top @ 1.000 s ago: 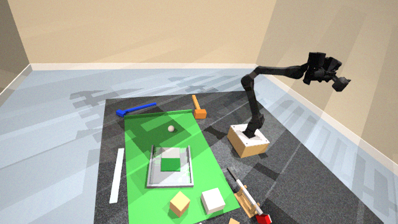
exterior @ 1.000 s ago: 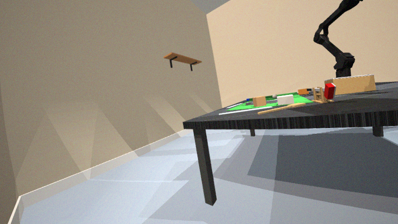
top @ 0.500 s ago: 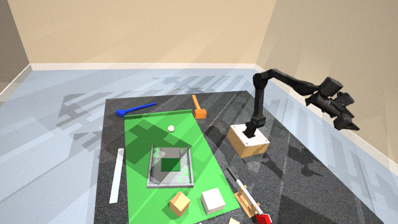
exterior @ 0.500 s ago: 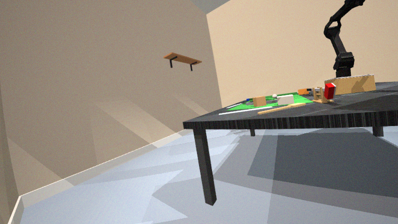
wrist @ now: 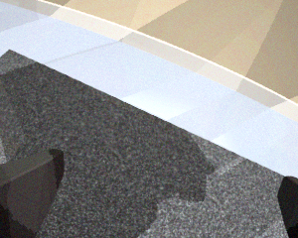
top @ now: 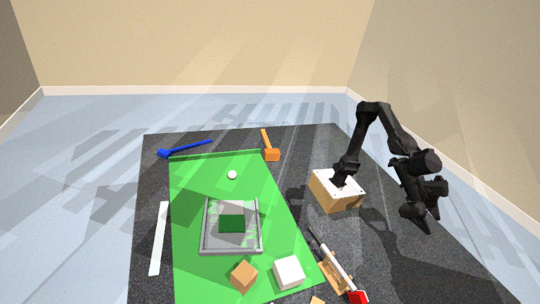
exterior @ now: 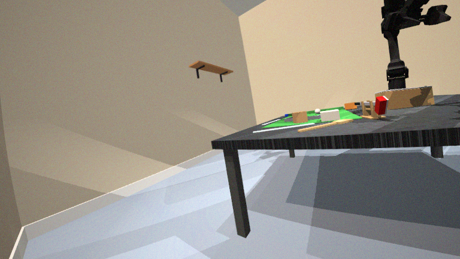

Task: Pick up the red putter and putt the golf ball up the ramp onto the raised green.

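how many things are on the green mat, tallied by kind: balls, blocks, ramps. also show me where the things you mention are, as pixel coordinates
golf ball (top: 232,174) (exterior: 317,110): 1
blocks, one white block (top: 287,273) (exterior: 329,115) and one tan block (top: 243,274) (exterior: 300,117): 2
ramp (top: 230,252) (exterior: 288,119): 1
total: 4

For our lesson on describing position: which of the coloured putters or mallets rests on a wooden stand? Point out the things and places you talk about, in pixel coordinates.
The red putter (top: 357,296) (exterior: 380,105); the blue and orange ones lie off any stand.

Beige walls (top: 190,25) (exterior: 118,72) (wrist: 189,30), pale skirting, blue-grey floor (top: 79,165) (exterior: 135,225) (wrist: 89,55) striped with shadow. Brown shelf (exterior: 211,68) on dark brackets. Dark speckled table (top: 137,188) (exterior: 339,142) (wrist: 104,134), square-legged.
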Robot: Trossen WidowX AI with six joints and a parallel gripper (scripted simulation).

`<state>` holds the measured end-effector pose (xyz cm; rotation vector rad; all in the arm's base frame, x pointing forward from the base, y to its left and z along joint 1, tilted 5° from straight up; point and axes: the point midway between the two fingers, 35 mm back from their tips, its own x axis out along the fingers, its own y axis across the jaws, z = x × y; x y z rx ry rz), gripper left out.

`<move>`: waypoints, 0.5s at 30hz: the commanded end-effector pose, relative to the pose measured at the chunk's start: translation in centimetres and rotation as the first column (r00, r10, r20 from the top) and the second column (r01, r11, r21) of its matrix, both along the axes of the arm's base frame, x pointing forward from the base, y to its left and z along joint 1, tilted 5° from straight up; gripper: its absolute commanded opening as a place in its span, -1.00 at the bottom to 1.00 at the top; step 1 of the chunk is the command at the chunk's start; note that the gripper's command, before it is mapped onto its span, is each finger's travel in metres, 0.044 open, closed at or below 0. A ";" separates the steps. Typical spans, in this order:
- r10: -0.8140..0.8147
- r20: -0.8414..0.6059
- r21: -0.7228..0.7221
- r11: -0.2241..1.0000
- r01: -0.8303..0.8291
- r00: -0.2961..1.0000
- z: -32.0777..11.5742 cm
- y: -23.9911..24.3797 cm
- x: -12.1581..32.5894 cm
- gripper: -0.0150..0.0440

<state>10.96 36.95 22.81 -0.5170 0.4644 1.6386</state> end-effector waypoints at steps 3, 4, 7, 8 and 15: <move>-0.100 0.080 -0.200 0.973 0.115 0.992 -6.7 -3.8 7.6 1.00; -0.111 0.090 -0.230 0.965 0.129 0.990 -7.7 -4.6 8.6 1.00; -0.135 0.109 -0.320 0.933 0.163 0.985 -10.6 -7.5 11.4 1.00; -0.141 0.113 -0.350 0.921 0.172 0.984 -11.5 -8.5 12.2 1.00; -0.163 0.089 -0.547 0.817 0.185 0.983 -17.8 -17.0 16.0 1.00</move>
